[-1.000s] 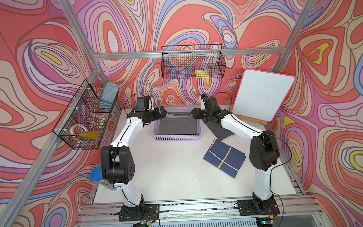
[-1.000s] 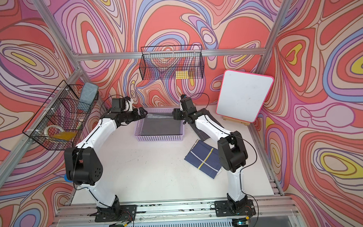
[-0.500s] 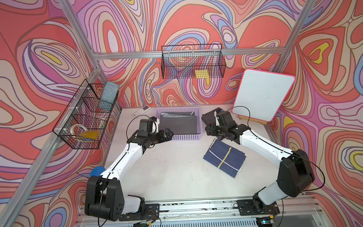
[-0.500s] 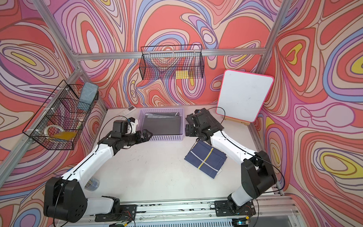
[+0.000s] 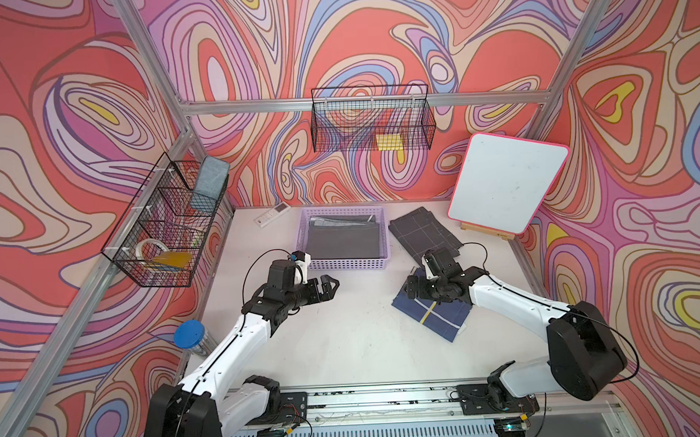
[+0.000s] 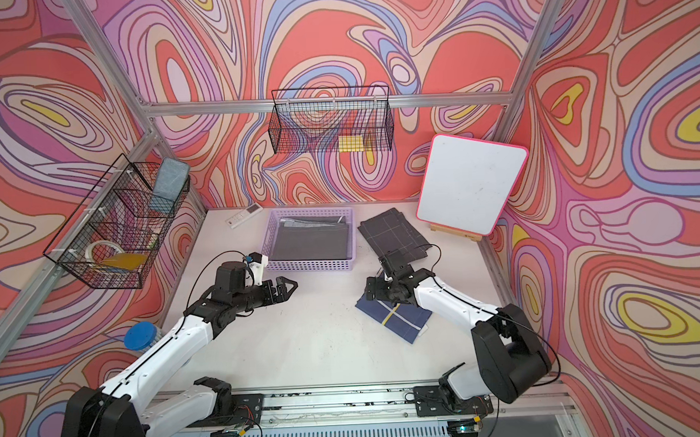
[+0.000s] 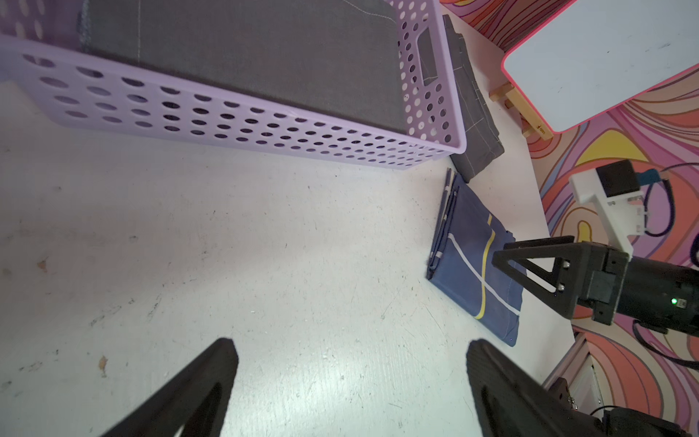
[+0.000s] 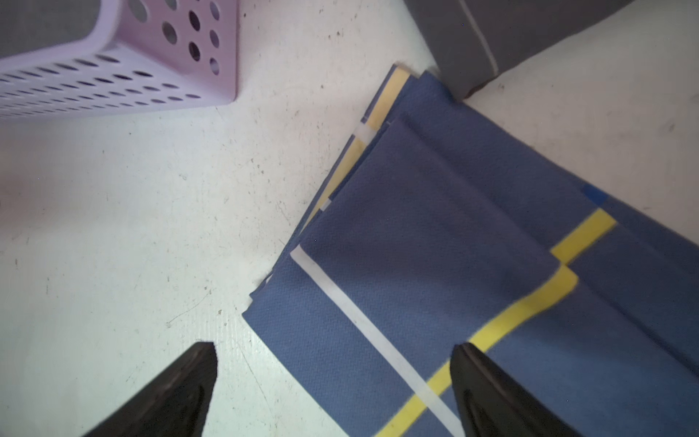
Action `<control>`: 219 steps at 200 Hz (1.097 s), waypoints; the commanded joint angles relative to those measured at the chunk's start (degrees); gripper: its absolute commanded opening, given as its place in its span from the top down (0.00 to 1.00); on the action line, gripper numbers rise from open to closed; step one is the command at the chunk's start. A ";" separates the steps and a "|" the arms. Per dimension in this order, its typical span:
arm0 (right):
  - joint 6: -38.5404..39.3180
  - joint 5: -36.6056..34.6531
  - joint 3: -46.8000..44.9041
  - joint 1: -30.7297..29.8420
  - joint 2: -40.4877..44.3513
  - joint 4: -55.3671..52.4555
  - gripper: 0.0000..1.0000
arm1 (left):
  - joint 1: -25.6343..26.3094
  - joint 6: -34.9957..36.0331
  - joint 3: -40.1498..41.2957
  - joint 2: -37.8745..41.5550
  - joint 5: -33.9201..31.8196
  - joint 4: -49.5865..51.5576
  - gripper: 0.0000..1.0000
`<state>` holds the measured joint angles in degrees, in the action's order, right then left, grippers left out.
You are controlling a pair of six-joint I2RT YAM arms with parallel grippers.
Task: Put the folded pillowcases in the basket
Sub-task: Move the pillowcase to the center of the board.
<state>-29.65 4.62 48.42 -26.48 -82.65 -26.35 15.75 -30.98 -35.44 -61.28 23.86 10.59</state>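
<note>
Left fingers: spread wide, empty, over bare worktop, centre-left in both top views.
Right fingers: spread wide, empty, straddling the edge of a blue folded cloth, centre-right.
Basket, lilac, upper centre: holds the grey folded pillowcase, lying flat.
Grey checked cloth: just right of the basket.
Whiteboard: upper right, leaning.
</note>
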 commanded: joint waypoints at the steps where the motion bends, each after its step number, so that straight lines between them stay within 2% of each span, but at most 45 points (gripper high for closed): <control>1: 0.41 2.07 0.91 -0.35 -2.22 2.76 0.02 | 0.16 -0.74 0.72 1.35 -0.18 -0.83 0.01; 70: 1.79 1.59 5.87 -0.33 -11.29 6.41 0.02 | 0.25 -1.14 2.87 0.63 0.20 -2.62 0.01; 123: 2.55 8.85 6.92 -1.49 -16.13 9.22 0.02 | 0.25 -1.46 3.79 -0.14 -0.03 -3.72 0.01; 170: 2.42 10.62 10.24 -8.85 -21.27 10.38 0.02 | 0.25 -1.27 3.80 0.05 -0.54 -2.87 0.01; 219: -1.44 12.75 13.79 -16.59 -25.45 12.84 0.02 | 0.25 -0.97 3.97 1.06 -1.78 -0.63 0.01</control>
<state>-28.18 14.63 61.95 -40.10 -105.36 -13.39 15.77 -31.99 -32.14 -60.99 23.14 8.60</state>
